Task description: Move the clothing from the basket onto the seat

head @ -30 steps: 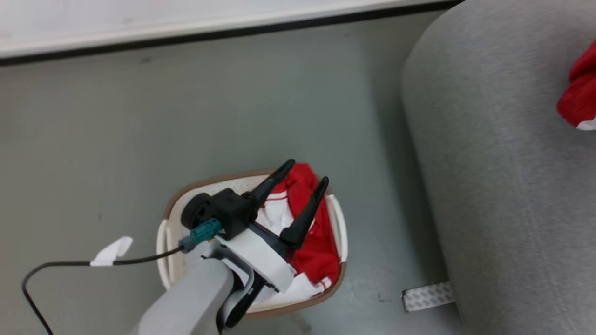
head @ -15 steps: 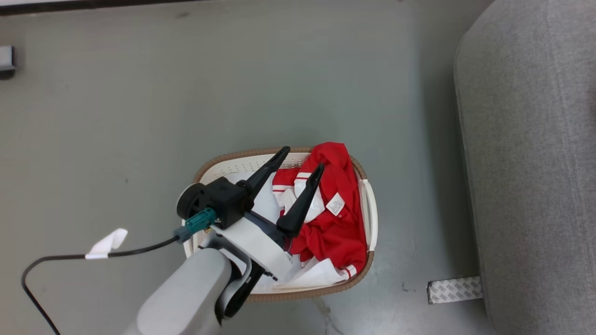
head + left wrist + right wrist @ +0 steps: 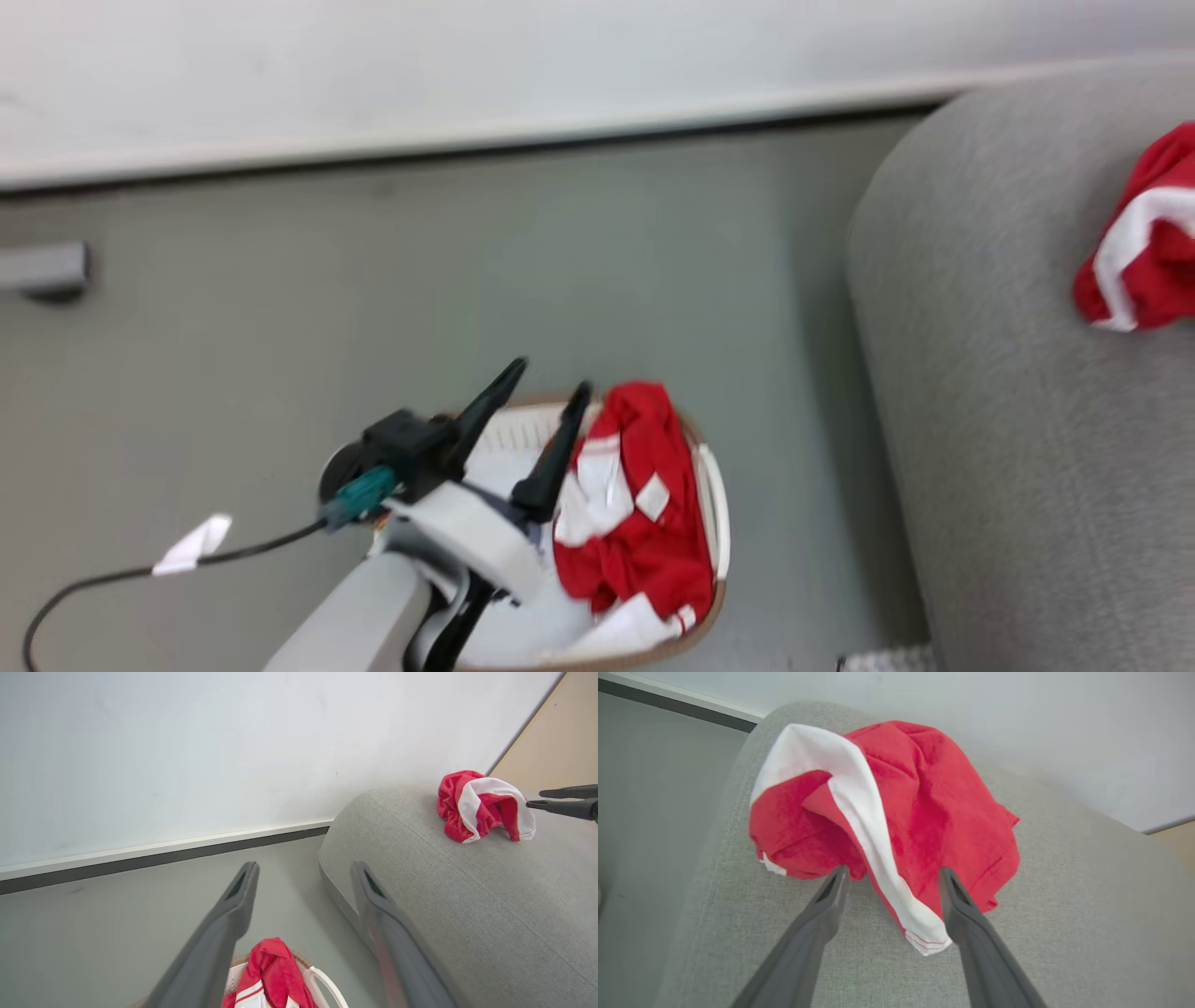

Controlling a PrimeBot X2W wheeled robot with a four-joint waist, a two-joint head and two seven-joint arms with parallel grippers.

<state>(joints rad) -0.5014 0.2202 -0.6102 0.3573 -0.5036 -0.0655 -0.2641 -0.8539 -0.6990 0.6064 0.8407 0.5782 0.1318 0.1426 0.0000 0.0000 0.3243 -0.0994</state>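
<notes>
The white basket with a brown rim stands on the floor, with red-and-white clothing heaped in its right half. My left gripper hovers open over the basket's left side, nothing between its fingers. In the left wrist view the left gripper points over the clothing toward the grey seat. Another red garment with a white band lies on the seat. My right gripper is open at its near edge, with the white band lying between the fingertips. The right gripper also shows beside that garment.
A white wall with a pale skirting and a dark strip runs behind the grey floor. A black cable with a white tag trails left of my left arm. A grey object sits at the far left. The seat rises right of the basket.
The head camera has swung, so the whole picture has shifted. My left gripper stays open over the basket. The garment on the seat is back in view at the right edge.
</notes>
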